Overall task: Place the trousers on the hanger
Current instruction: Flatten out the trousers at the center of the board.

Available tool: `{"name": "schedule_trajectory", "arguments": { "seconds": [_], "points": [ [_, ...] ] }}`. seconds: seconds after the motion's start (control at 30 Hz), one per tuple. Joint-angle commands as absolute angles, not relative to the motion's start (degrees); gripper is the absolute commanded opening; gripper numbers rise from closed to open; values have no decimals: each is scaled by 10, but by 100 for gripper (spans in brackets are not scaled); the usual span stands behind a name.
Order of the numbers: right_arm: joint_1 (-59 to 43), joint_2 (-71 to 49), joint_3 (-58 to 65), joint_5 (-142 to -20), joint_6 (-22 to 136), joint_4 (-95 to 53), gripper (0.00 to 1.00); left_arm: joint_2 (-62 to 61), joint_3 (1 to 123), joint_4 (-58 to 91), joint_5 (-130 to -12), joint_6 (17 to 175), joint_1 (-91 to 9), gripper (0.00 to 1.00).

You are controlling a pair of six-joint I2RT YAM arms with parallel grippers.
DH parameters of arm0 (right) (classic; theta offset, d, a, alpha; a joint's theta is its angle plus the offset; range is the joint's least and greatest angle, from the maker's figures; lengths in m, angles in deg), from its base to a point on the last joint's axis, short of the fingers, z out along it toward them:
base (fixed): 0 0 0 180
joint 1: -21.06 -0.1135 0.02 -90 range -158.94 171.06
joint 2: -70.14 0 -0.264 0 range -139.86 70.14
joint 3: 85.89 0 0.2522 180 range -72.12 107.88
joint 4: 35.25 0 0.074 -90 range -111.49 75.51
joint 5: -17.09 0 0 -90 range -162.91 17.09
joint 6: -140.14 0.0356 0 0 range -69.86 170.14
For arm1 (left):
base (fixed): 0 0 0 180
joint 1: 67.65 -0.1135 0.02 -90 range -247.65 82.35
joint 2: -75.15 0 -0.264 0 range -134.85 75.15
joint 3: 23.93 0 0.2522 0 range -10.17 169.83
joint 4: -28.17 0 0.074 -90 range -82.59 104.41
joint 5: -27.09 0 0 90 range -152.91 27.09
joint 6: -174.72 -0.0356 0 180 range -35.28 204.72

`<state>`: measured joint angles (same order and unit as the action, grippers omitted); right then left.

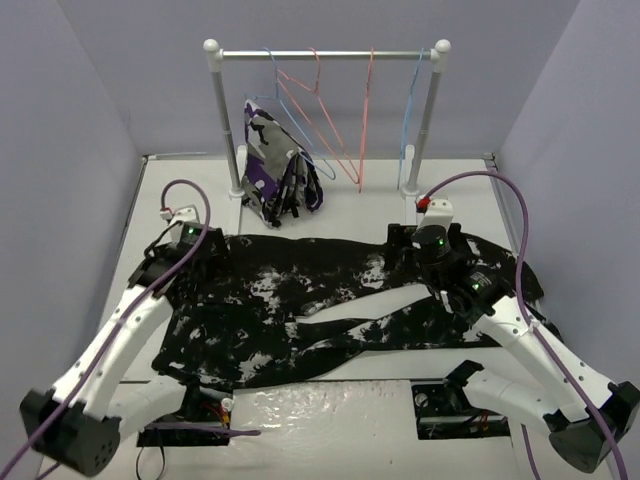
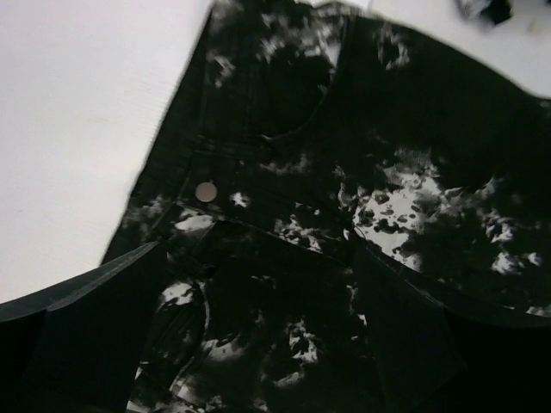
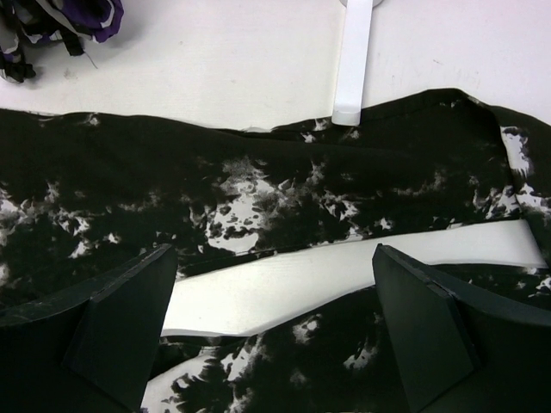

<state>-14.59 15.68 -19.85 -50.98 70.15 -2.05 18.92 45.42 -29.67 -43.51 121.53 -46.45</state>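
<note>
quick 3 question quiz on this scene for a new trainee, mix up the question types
1. True or false: the trousers lie spread out on the table, not on any hanger.
2. Which part of the trousers is under the left gripper? A the waist end with its button; B the leg hems; C a belt.
3. Fill in: the right gripper is over the two legs with its jaws ___.
Key: 1 true; 2 A; 3 open

The white-shelled, black-jointed left arm at seven o'clock and right arm at five are being trailed by looping purple cables.
</note>
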Motion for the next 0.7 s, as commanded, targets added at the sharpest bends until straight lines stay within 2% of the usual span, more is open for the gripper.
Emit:
{"name": "schedule_trajectory", "arguments": {
  "seconds": [0.0, 0.23, 0.47, 0.53, 0.67],
  "points": [
    [-142, 197, -218, -511, 717, -51, 94, 64, 472, -218, -498, 1235, -489, 96],
    [-140, 239, -244, -516, 745, -45, 94, -72, 479, -218, -566, 1272, -531, 97],
    [-140, 256, -254, -504, 754, -39, 94, -180, 449, -188, -582, 1314, -532, 96],
    [-140, 258, -253, -496, 754, -39, 94, -200, 450, -188, -579, 1327, -536, 92],
    [-140, 261, -251, -484, 754, -37, 94, -208, 439, -193, -564, 1335, -555, 68]
  ]
}}
